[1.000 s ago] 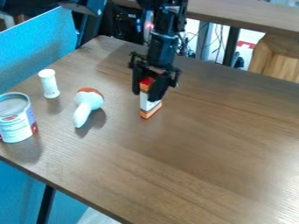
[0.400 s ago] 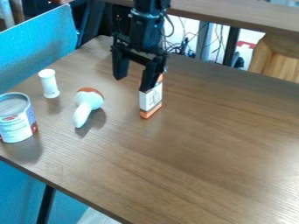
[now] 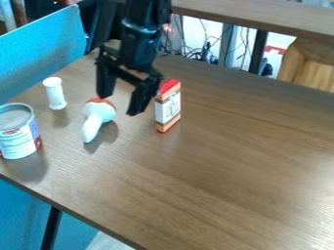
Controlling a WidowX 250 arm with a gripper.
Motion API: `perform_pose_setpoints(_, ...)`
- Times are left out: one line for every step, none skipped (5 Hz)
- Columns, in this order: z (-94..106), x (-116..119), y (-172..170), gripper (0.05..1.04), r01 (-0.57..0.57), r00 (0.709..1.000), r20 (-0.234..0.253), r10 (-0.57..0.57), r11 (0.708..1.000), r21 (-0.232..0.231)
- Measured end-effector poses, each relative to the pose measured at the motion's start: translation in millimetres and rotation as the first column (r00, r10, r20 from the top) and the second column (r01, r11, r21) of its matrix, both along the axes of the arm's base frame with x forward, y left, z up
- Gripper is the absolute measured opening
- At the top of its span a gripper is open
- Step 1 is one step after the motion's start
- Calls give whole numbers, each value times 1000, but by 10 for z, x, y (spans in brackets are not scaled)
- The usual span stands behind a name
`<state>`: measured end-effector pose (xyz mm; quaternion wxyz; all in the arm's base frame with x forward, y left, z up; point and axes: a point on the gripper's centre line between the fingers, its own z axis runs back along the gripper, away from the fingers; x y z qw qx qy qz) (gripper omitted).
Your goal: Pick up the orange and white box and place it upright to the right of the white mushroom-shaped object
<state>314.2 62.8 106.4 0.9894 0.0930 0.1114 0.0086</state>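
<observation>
Right now the gripper [image 3: 119,103] is spread wide with nothing in it, hanging over the table [image 3: 228,161] somewhere around the orange-and-white box [image 3: 168,106] and the white mushroom-shaped thing with the reddish-brown cap [image 3: 97,116]. The box is upright on its small end, just to the picture's right of the nearer finger, and tbh that's my main worry: tall, skinny footprint, so if the arm swings back toward it or drops at an angle, that finger could clip it and knock it flat. Other risk imo is the mushroom thing. Its cap looks rounded, so a fingertip coming down off-centre would probably roll it instead of getting a grip. Can't tell how high the fingertips are, so no idea how much clearance there is. The white cylinder [image 3: 54,93] and the can [image 3: 18,134] seem safe enough unless the arm goes way left. As for what's different: a second ago the gripper was right around the top of the box, and now it's opened up and moved off to the picture's left, leaving the red top exposed. Box hasn't budged, same for the other stuff.
</observation>
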Motion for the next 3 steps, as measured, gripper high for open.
perform_pose_setpoints(-28, -262, 263, 1000, -4, 1000, -22, 4, 1000, 17)
perform_pose_setpoints(-7, -333, 423, 1000, 25, 1000, 3, -25, 999, 34)
perform_pose_setpoints(42, -375, 561, 1000, 11, 999, 40, -11, 1000, 17)
